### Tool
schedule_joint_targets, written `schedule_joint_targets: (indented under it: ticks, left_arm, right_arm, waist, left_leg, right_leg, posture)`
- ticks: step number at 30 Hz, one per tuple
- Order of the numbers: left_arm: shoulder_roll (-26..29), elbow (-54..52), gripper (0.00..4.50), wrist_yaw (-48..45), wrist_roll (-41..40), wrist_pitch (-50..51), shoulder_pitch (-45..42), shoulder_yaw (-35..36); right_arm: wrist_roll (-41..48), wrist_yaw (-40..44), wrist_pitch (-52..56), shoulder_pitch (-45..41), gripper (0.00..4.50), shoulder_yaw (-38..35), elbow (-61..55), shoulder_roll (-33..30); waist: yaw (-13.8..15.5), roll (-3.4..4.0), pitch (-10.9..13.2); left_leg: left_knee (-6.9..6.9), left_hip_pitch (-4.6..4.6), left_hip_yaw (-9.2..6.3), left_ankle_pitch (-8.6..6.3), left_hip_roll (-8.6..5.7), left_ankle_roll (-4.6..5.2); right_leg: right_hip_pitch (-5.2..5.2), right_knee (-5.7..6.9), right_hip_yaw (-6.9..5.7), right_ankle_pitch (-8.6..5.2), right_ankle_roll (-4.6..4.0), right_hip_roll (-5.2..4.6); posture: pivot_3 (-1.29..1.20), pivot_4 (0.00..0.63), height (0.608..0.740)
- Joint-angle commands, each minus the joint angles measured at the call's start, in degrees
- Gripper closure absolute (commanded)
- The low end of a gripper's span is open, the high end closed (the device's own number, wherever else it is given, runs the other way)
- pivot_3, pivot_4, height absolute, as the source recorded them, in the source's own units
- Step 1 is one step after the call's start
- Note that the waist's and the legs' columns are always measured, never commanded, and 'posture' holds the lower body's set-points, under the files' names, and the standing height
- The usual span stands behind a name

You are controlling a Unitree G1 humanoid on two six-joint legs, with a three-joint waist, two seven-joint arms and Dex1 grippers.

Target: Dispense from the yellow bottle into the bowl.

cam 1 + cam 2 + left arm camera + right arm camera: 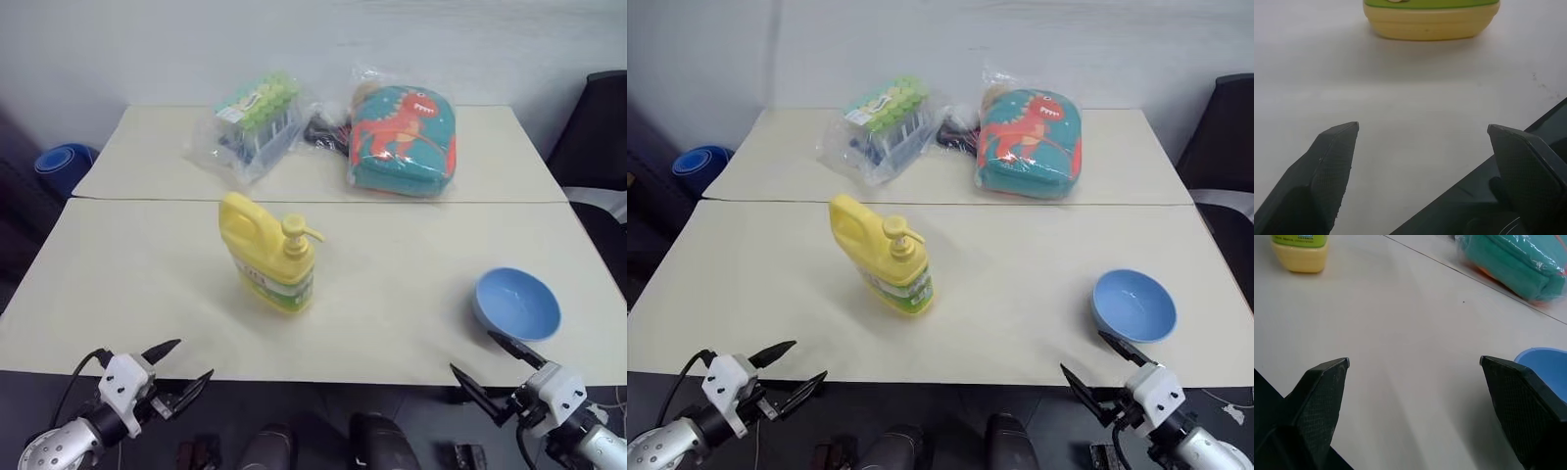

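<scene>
Jaws of the left gripper (179, 364) and right gripper (487, 359) are gaping (both empty), yellow bottle (269, 255) standing ahead between them, bowl (516, 304) sitting just beyond the right

No text could be read in any of the views. The yellow bottle (268, 257) carried a green-and-white label (279, 283), but its printing was too small to make out; in the right wrist view only a strip of tiny dark letters showed on the green band, not legible. The teal bag (403, 140) at the far side of the table (392, 294) had an orange dinosaur picture on it and no words that could be seen. The wrapped pack of tubes (252, 123) had a printed top card, also unreadable.
</scene>
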Motion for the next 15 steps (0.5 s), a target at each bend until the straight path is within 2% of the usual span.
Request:
schedule_joint_targets:
  ticks: [1, 4, 6, 8, 12, 15]
  left_arm:
    - [0.6, -2.29, 0.02, 0.6, 0.64, -1.06, -0.8, 0.61]
    - [2.95, -4.69, 0.02, -3.46, -4.45, 3.16, -2.92, -0.06]
    - [5.99, -8.76, 0.02, -8.43, -13.1, 9.41, -4.84, -0.36]
    - [8.31, -12.21, 0.02, -9.42, -18.84, 15.0, -7.5, -0.45]
    - [13.69, -16.92, 0.02, -14.16, -22.82, 20.73, -13.31, -4.01]
    - [14.44, -16.64, 0.02, -16.34, -22.25, 21.15, -17.41, -6.96]
  right_arm:
    - [1.01, -0.65, 0.61, -0.49, 0.0, -0.1, -2.19, 0.42]
    - [3.29, -2.44, 2.69, -1.26, 0.0, -1.85, -3.22, 0.85]
    - [4.89, -3.04, 3.84, -0.73, 0.0, -4.65, -3.39, -0.04]
    - [5.74, -2.85, 4.22, 0.12, 0.0, -8.0, -2.64, -1.33]
    - [7.91, -3.58, 3.74, 0.68, 0.0, -18.34, 4.89, -3.06]
    - [7.22, -0.79, 2.62, 1.81, 0.0, -20.72, 10.35, -3.94]
  waist:
    - [-0.07, 0.0, 0.0]
    - [-0.08, 0.01, 0.0]
    - [-0.09, 0.01, 0.0]
    - [0.06, 0.09, 0.03]
    - [-0.15, 0.16, -0.01]
    - [-0.28, 0.24, -0.04]
  left_leg:
    - [0.0, 0.0, 0.0, 0.0, 0.0, 0.0]
    - [0.0, 0.0, -0.01, 0.0, 0.01, -0.01]
    - [0.01, -0.02, -0.02, 0.01, 0.0, -0.02]
    - [0.06, -0.04, -0.07, 0.01, -0.01, -0.02]
    - [0.07, -0.02, -0.08, 0.03, -0.07, 0.01]
    - [-0.01, 0.03, -0.06, 0.03, -0.06, 0.0]
  right_leg:
    - [0.0, 0.0, 0.0, 0.0, 0.0, 0.0]
    - [-0.01, 0.0, -0.01, 0.0, 0.0, 0.0]
    - [-0.01, 0.02, -0.03, 0.0, 0.0, 0.0]
    - [0.0, 0.04, -0.05, 0.0, 0.0, -0.04]
    - [0.03, 0.03, -0.06, 0.01, 0.01, -0.07]
    - [0.02, 0.02, -0.05, -0.01, -0.02, -0.04]
  posture:
    - [0.0, 0.15, 0.74]
    - [0.0, 0.15, 0.74]
    - [0.0, 0.15, 0.74]
    - [0.0, 0.15, 0.74]
    - [0.0, 0.15, 0.74]
    - [0.0, 0.15, 0.74]
